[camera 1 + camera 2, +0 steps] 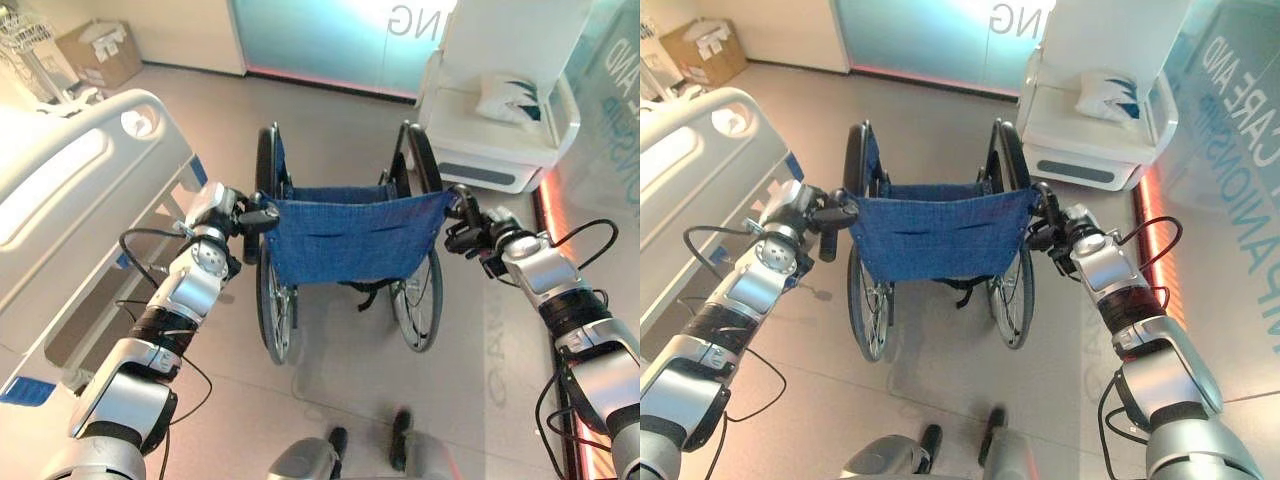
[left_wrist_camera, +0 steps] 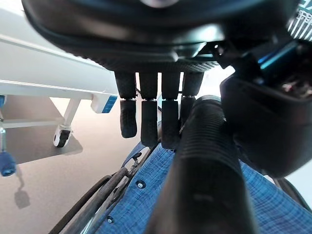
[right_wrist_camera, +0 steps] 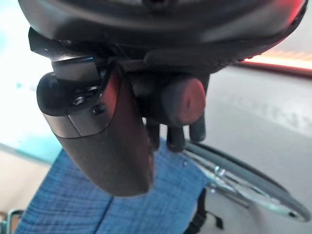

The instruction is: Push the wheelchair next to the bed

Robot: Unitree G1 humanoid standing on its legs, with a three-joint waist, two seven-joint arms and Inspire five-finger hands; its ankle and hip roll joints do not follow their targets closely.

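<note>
You are facing the back of the wheelchair (image 1: 350, 240): blue cloth backrest, black frame, two spoked wheels, standing on the floor with the white bed (image 1: 70, 190) at its left. Your left hand (image 1: 222, 213) is curling round the left push handle (image 2: 204, 161); your right hand (image 1: 470, 228) is gripping the right push handle (image 3: 183, 100).

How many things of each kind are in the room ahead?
Wheelchair: 1
Bed: 1
White armchair: 1
Pillow: 1
Cardboard box: 1
Total: 5
</note>
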